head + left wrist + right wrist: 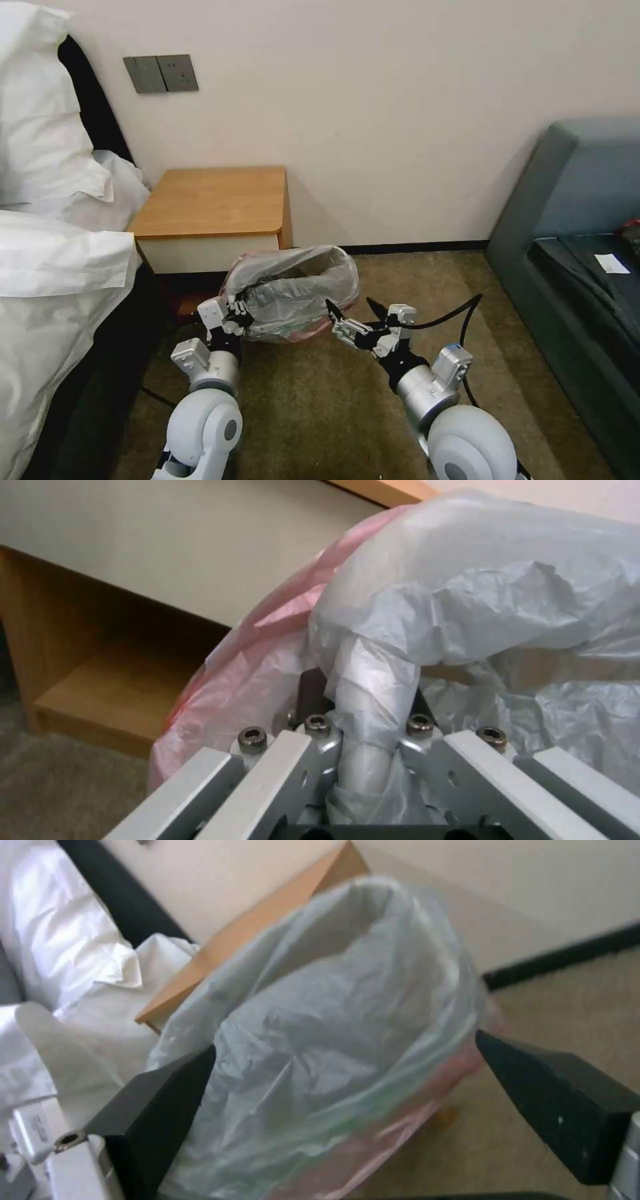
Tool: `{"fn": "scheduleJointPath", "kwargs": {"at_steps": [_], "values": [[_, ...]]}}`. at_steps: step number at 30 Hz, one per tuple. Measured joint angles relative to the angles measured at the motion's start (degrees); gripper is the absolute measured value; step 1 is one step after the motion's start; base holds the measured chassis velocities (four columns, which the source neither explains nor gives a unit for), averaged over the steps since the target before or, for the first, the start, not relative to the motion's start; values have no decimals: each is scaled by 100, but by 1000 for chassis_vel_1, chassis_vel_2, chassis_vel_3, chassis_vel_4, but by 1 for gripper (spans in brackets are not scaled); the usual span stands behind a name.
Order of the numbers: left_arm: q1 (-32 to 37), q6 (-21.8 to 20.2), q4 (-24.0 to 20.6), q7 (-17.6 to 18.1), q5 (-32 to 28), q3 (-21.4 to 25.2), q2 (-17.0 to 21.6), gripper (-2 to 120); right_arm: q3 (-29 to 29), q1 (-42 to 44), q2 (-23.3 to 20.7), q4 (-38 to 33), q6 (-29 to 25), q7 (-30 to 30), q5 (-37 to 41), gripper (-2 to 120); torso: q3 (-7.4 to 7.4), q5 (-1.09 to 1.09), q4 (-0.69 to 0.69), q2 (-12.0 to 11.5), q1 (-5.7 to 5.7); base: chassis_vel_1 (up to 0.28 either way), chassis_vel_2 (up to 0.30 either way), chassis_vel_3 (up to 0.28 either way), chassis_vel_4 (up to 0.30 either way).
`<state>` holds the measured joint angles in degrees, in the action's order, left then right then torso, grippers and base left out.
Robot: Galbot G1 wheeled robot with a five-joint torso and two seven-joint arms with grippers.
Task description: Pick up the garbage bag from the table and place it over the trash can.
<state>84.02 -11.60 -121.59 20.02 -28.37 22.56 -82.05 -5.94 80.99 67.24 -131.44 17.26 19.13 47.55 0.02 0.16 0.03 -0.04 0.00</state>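
Observation:
The garbage bag [293, 287], grey crinkly plastic with a pinkish-red edge, stands opened out on the carpet in front of the table [210, 200]. It drapes over the trash can, which is hidden under the plastic. My left gripper [239, 313] is at the bag's left side, shut on a bunched fold of the garbage bag [467, 595] that runs between its fingers. My right gripper [352, 313] hovers at the bag's right side. Its black fingers [167, 1105] are spread wide and open, with the garbage bag [333, 1040] just beyond them.
A bed with white bedding [53, 267] lies close on the left. A grey sofa [573, 267] stands on the right. The wall is just behind the table. Brown carpet [313, 413] lies between the arms. A black cable [457, 312] loops off the right wrist.

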Motion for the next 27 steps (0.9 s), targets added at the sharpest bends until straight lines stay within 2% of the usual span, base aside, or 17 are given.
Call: {"fn": "scheduleJointPath", "kwargs": {"at_steps": [4,11,22,27], "values": [[15,0,-2,0,31,-8,-56,4,19,19,153,10,203,280,237,100,0,0,0,0,0,0,0,0,0],[2,-9,-23,0,39,-10,-66,4,14,187,294,389,270,294,71,100,0,0,-1,0,0,0,0,0,0],[47,-30,-66,-1,42,-21,-80,4,-110,-20,477,1009,102,39,-115,100,0,0,-1,0,0,0,0,0,0],[69,-36,-66,-1,44,-21,-78,4,-111,-17,550,1084,28,-330,64,100,0,0,0,0,0,0,0,0,0]]}}
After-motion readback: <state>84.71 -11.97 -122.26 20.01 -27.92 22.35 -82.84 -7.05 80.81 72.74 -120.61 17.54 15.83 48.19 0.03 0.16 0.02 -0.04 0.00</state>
